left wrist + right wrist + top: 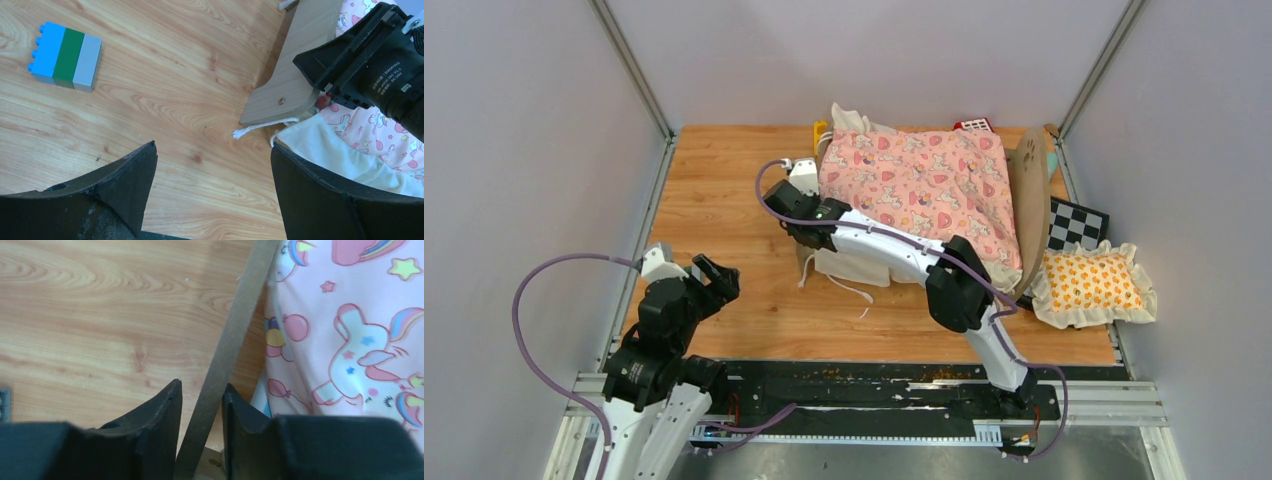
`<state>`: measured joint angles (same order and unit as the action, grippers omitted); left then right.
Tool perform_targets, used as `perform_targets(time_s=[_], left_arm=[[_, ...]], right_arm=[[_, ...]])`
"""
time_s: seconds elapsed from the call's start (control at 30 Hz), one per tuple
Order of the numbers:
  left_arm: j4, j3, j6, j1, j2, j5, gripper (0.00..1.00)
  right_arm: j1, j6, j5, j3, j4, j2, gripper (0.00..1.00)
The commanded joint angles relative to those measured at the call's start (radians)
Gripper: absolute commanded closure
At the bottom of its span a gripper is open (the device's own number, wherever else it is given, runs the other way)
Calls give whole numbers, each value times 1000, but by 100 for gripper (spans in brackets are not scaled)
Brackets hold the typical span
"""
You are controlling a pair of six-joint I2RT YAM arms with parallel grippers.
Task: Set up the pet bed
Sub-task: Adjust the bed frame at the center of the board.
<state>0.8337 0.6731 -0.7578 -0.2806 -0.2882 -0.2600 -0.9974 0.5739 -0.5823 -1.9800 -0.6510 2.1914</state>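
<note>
The pet bed stands at the back right with its rounded paw-print headboard to the right. The pink unicorn quilt covers it and hides the mattress. My right gripper is at the bed's left end. In the right wrist view it is shut on the thin wooden footboard, with the quilt just to the right. My left gripper is open and empty over bare wood, left of the bed. In the left wrist view it faces the footboard.
A small orange-patterned frilled pillow lies right of the headboard, by a checkered board. White bedding with ties lies under the right forearm. A blue-green-grey brick block sits on the floor. A red item and a yellow item lie behind the bed.
</note>
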Motion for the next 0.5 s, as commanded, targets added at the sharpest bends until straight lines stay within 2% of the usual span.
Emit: perform_targets(time_s=[0.0, 0.1, 0.23, 0.3, 0.37, 0.47], left_arm=[[-8, 4, 21, 6, 14, -3, 10], [-1, 2, 24, 6, 29, -29, 10], [-9, 16, 32, 6, 37, -65, 10], [-19, 23, 34, 6, 36, -83, 10], [-29, 31, 35, 6, 33, -100, 10], [-39, 43, 38, 5, 25, -109, 10]], right_arm=[[18, -110, 29, -97, -23, 54, 82], [6, -207, 117, 10, 72, -23, 99], [-44, -441, 375, 244, 300, -153, 100], [-97, -608, 464, 315, 310, -193, 100], [-148, -718, 479, 342, 277, -221, 100], [-197, -775, 496, 380, 236, -255, 100]])
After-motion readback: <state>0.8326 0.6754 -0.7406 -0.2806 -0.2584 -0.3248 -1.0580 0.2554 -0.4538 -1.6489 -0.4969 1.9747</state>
